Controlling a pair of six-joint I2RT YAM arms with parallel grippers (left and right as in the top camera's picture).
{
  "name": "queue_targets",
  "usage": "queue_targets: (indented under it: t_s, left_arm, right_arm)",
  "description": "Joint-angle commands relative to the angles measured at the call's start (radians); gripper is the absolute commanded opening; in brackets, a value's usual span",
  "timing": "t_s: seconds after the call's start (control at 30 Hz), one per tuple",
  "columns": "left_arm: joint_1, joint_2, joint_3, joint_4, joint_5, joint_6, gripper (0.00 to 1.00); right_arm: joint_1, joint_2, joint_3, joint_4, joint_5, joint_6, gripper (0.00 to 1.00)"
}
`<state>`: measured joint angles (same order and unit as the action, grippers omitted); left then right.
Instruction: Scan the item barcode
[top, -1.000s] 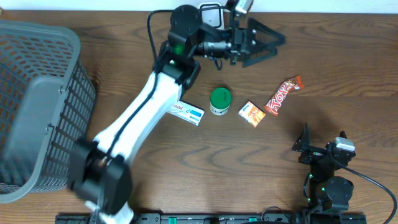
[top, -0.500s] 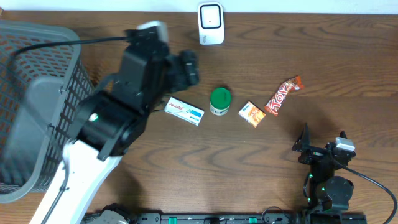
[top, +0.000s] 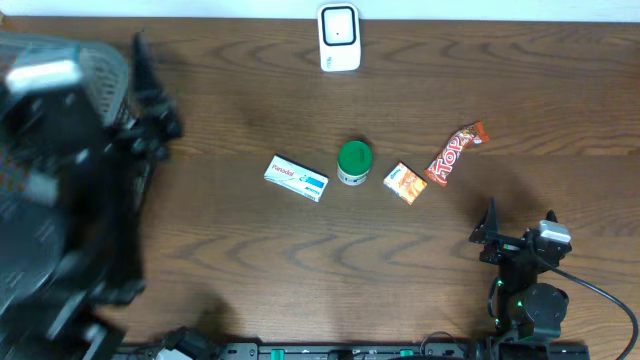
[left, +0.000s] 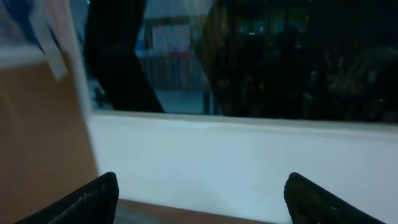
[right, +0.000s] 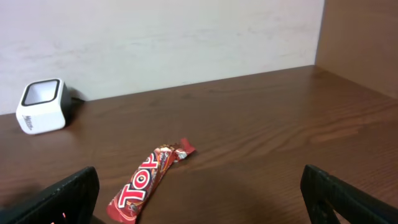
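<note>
Four items lie in a row mid-table: a white-and-blue box (top: 296, 178), a green-lidded jar (top: 354, 162), a small orange box (top: 405, 183) and a red candy bar (top: 455, 152), also seen in the right wrist view (right: 149, 182). The white scanner (top: 339, 38) stands at the far edge. My left arm (top: 60, 190) is a motion-blurred mass at the far left, over the basket. Its gripper (left: 200, 199) is open and empty, facing a pale wall. My right gripper (top: 518, 224) rests at the near right, open with nothing between its fingers (right: 202, 199), short of the candy bar.
A grey mesh basket (top: 100, 60) fills the left side, mostly hidden behind the blurred left arm. The scanner (right: 41, 106) also shows at the far left of the right wrist view. A wooden side panel rises at the right.
The left arm has swung fast from the scanner at the back to the far left over the basket, its gripper open. The items and the right arm have stayed put.
</note>
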<state>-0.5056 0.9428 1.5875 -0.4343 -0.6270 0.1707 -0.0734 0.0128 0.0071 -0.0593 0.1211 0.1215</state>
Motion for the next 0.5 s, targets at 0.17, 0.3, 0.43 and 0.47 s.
queue_targets:
  t_s: [0.17,0.3,0.43,0.47]
  left_arm:
    - [0.003,-0.198,0.01,-0.043,0.006,0.192,0.86]
    - [0.01,-0.282,-0.009,-0.042,0.006,0.192,0.86]
    - [0.092,-0.331,-0.041,-0.023,0.007,0.192,0.86]
    - [0.111,-0.338,-0.045,-0.02,0.01,0.192,0.86]
  right_arm:
    - [0.003,-0.003,0.014,0.084,-0.311,0.277,0.99]
    - [0.002,0.027,0.064,0.048,-0.309,0.394,0.99]
    - [0.0,0.24,0.263,-0.17,-0.314,0.306,0.99]
    - [0.0,0.284,0.296,-0.182,-0.314,0.268,0.99]
